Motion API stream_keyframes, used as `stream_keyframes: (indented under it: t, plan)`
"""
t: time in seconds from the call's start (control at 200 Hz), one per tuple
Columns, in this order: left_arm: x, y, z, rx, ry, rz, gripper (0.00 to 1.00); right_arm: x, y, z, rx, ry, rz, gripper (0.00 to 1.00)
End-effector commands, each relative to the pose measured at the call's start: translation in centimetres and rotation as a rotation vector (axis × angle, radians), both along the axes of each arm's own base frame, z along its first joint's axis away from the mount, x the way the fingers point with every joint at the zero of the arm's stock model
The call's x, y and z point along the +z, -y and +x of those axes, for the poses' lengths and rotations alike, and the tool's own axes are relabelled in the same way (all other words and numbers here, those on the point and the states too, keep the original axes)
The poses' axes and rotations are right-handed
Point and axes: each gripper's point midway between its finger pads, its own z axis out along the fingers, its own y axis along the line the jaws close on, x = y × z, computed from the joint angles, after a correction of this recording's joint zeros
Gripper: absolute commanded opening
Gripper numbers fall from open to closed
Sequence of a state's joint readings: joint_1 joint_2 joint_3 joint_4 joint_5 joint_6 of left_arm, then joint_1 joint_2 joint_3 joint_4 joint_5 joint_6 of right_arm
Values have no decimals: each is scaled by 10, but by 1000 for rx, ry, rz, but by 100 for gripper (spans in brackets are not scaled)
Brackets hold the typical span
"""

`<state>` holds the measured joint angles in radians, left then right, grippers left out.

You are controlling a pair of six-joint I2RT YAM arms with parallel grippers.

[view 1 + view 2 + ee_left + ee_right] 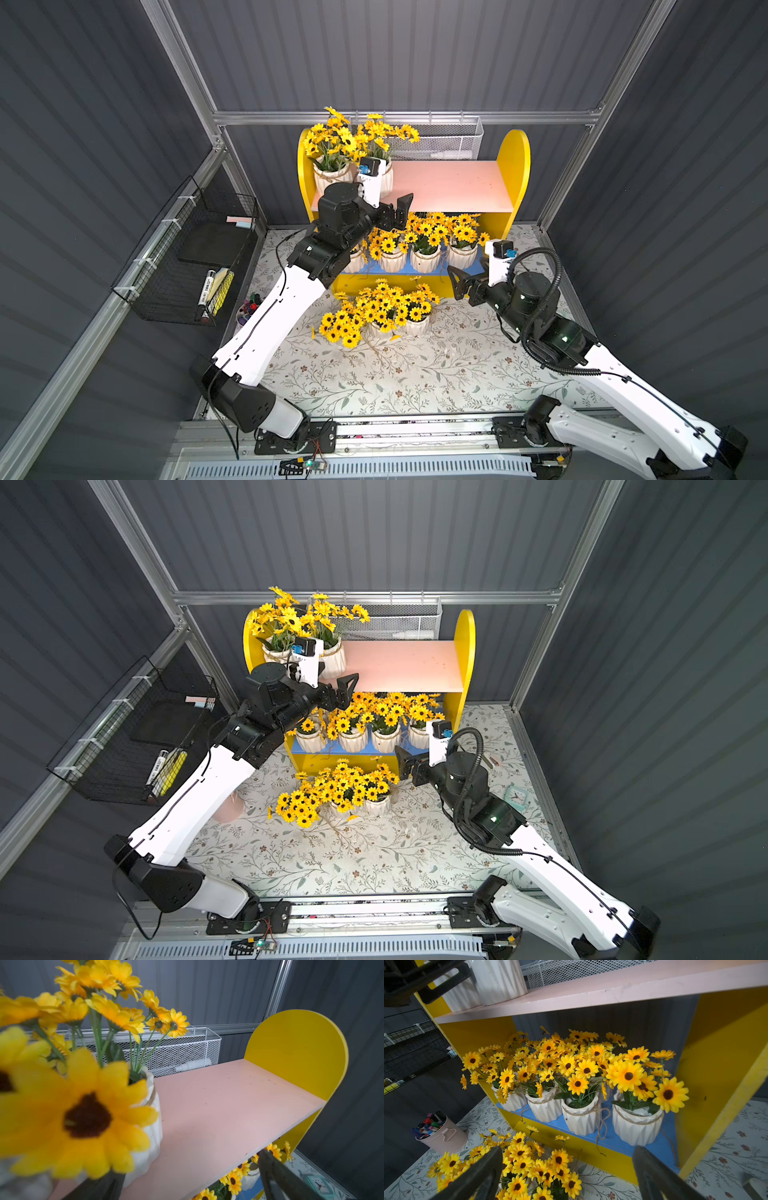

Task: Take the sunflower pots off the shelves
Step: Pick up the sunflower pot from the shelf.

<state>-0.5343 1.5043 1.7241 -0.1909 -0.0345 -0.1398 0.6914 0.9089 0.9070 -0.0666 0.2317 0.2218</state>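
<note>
Shelves [514, 166] hold six sunflower pots [581, 1118], two on the pink upper board [453, 187] beside the wide-open, empty left gripper [398, 214], four on the blue lower board [658, 1147] before the wide-open, empty right gripper [454, 282]; two stand cleared on the table [415, 382] near it.

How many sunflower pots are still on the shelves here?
6. Two pots stand at one end of the pink upper board; four pots line the blue lower board. Flowers may hide more behind.
</note>
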Motion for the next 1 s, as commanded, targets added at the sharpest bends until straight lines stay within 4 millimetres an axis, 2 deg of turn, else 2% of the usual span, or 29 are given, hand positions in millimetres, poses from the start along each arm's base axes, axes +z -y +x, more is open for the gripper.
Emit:
stream_keyframes:
  t: [0.0, 0.16, 0.39, 0.435, 0.58, 0.765, 0.996]
  plan:
    - [5, -15, 8, 109, 23, 37, 99, -3, 1, 2, -3, 0, 12, 99]
    - [3, -29, 5, 176, 23, 42, 99, -4, 2, 3, -8, 0, 9, 99]
    - [-2, -12, 16, 123, 24, 98, 99, -5, 2, 3, -6, -2, 9, 99]
    - [1, -18, 20, 167, 31, 92, 99, -6, 2, 3, -2, -4, 9, 99]
    - [9, -20, 24, 186, 57, 95, 99, -9, 5, 2, -10, -6, 6, 99]
    - [8, -22, 31, 216, 66, 79, 99, -9, 6, 1, -3, -6, 2, 99]
    - [5, -13, 36, 190, 78, 92, 100, -10, 6, -1, 3, -5, -3, 99]
